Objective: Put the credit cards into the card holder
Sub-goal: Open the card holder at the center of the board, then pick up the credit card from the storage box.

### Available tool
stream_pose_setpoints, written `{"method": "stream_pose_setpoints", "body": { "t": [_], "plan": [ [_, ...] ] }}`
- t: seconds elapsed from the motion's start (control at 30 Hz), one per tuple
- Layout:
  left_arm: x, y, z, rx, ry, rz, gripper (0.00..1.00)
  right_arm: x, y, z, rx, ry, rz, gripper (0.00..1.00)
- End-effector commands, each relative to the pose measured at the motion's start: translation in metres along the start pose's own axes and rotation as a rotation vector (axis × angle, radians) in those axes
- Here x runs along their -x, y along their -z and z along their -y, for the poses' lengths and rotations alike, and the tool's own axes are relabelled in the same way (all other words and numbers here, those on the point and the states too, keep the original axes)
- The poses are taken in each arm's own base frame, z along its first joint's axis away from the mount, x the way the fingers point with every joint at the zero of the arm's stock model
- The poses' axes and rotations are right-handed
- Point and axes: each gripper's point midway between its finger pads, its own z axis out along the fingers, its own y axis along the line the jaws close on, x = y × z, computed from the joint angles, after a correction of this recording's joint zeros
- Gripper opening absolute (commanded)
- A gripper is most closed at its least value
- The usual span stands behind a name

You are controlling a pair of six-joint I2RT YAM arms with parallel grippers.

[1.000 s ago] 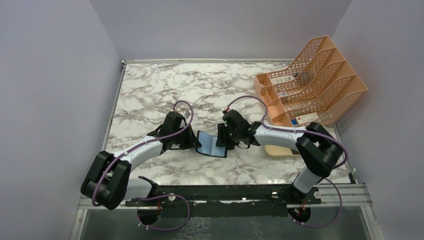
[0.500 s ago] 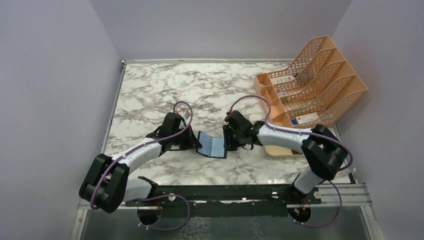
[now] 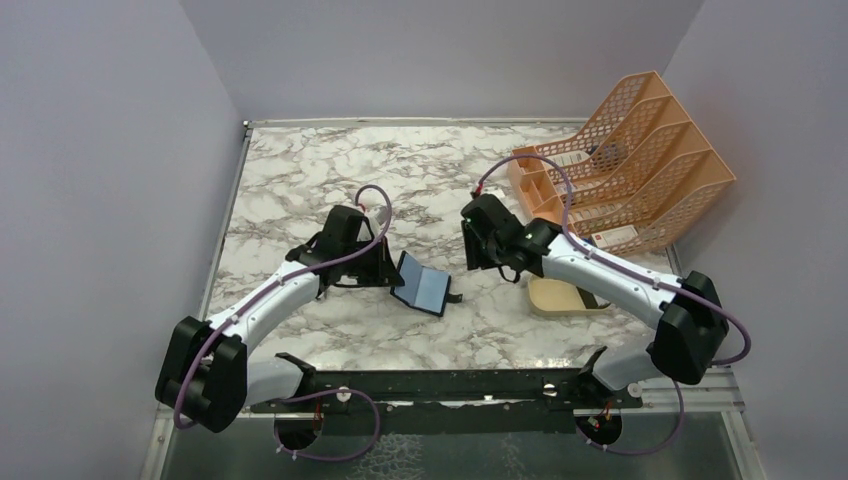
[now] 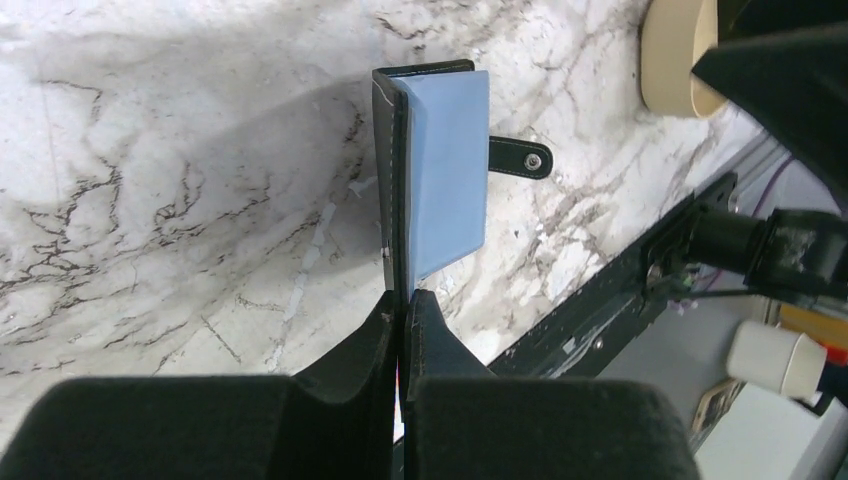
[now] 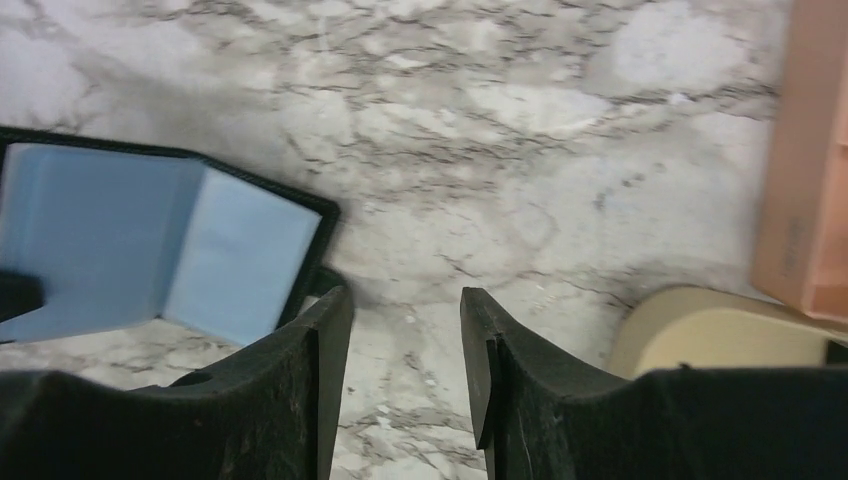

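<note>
Your left gripper has its fingers clenched together, with no gap showing between the pads. They pinch the near edge of the card holder, gripping its black cover where it stands edge-on in the left wrist view. From that pinch the holder spreads open like a book. One leaf is raised against the gripper and the other leans away toward the right arm. Pale blue panels fill the inside, and you cannot tell from these views whether they are credit cards or the lining. The snap tab sticks out from the far leaf and is held above the marble table.

Your right gripper is released. Its fingers stand apart with only bare marble between them, touching nothing. The open card holder sits just beside its left finger, apart from it.

From above, the card holder is held above the middle of the table between the two arms. The left gripper is on its left edge and the right gripper is near its upper right. The tan dish lies on the near side of the right arm, and the orange rack stands at the table's far right corner.
</note>
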Motion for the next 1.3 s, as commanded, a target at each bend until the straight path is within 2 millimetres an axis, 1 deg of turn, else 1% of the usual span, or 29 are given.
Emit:
{"method": "stream_pose_setpoints", "body": {
  "t": [0.0, 0.13, 0.2, 0.27, 0.33, 0.47, 0.53, 0.57, 0.63, 0.7, 0.73, 0.8, 0.83, 0.9, 0.97, 1.07, 1.17, 1.27],
  "plan": [
    [-0.007, 0.011, 0.012, -0.064, -0.124, -0.074, 0.00, 0.006, 0.025, 0.060, -0.236, -0.005, 0.005, 0.46],
    [-0.008, 0.013, 0.016, -0.088, -0.137, -0.074, 0.00, 0.005, 0.035, 0.095, -0.365, -0.052, -0.030, 0.46],
    [-0.007, 0.013, 0.018, -0.093, -0.140, -0.070, 0.00, 0.000, 0.042, 0.111, -0.428, -0.085, -0.044, 0.46],
    [-0.011, 0.012, 0.021, -0.099, -0.154, -0.080, 0.00, -0.006, 0.047, 0.126, -0.478, -0.098, -0.062, 0.46],
    [-0.016, 0.011, 0.024, -0.100, -0.177, -0.094, 0.00, -0.009, 0.048, 0.143, -0.512, -0.103, -0.081, 0.46],
    [-0.021, 0.011, 0.027, -0.098, -0.193, -0.105, 0.00, -0.004, 0.048, 0.188, -0.652, -0.048, -0.065, 0.46],
    [-0.021, 0.012, 0.028, -0.098, -0.199, -0.099, 0.00, -0.001, 0.050, 0.203, -0.716, 0.001, -0.060, 0.46],
    [-0.022, 0.012, 0.029, -0.099, -0.201, -0.100, 0.00, 0.001, 0.050, 0.207, -0.729, 0.039, -0.052, 0.47],
    [-0.024, 0.011, 0.030, -0.101, -0.204, -0.106, 0.00, 0.006, 0.046, 0.210, -0.684, 0.068, -0.055, 0.49],
    [-0.026, 0.011, 0.031, -0.107, -0.207, -0.112, 0.00, 0.010, 0.049, 0.217, -0.685, 0.086, -0.066, 0.49],
    [-0.026, 0.012, 0.032, -0.110, -0.210, -0.111, 0.00, 0.014, 0.051, 0.219, -0.688, 0.116, -0.065, 0.49],
    [-0.026, 0.012, 0.034, -0.114, -0.213, -0.111, 0.00, 0.018, 0.048, 0.216, -0.637, 0.213, -0.065, 0.49],
    [-0.026, 0.013, 0.034, -0.115, -0.216, -0.110, 0.00, 0.016, 0.046, 0.217, -0.624, 0.263, -0.071, 0.49],
    [-0.027, 0.013, 0.036, -0.118, -0.221, -0.108, 0.00, 0.011, 0.049, 0.222, -0.630, 0.330, -0.099, 0.49],
    [-0.026, 0.015, 0.037, -0.121, -0.225, -0.102, 0.00, 0.000, 0.046, 0.224, -0.602, 0.414, -0.134, 0.49],
    [-0.025, 0.016, 0.037, -0.120, -0.228, -0.094, 0.00, -0.027, 0.035, 0.224, -0.529, 0.514, -0.201, 0.49],
    [-0.026, 0.016, 0.038, -0.123, -0.229, -0.094, 0.00, -0.054, 0.030, 0.231, -0.513, 0.528, -0.275, 0.49],
    [-0.026, 0.017, 0.038, -0.125, -0.230, -0.092, 0.00, -0.066, 0.029, 0.236, -0.522, 0.530, -0.306, 0.49]
  ]
}}
